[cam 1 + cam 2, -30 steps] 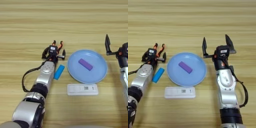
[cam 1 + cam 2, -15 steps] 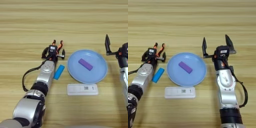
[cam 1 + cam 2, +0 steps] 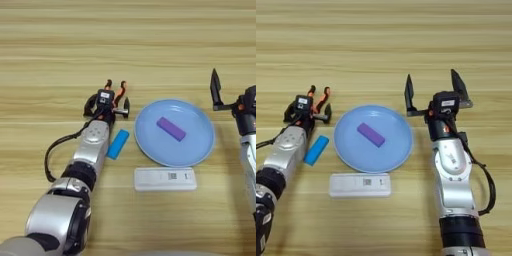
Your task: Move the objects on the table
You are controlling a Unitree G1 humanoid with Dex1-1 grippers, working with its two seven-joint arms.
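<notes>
A flat purple bar [image 3: 171, 128] lies on a round light-blue plate [image 3: 150, 150] at the middle of the wooden table [image 3: 125, 40]. Left of the plate, my left gripper [image 3: 108, 106] stands open, its two black fingers spread over the pliers. The pliers' orange handles [image 3: 121, 89] stick out beyond the gripper, and the rest of the tool is hidden under it. My right gripper [image 3: 432, 80] is open wide just right of the plate, fingers pointing away from me, with nothing between them.
A small blue bar [image 3: 118, 144] lies on the table between my left forearm and the plate. A white rectangular device [image 3: 165, 179] with a label sits in front of the plate. A black cable loops beside my left arm.
</notes>
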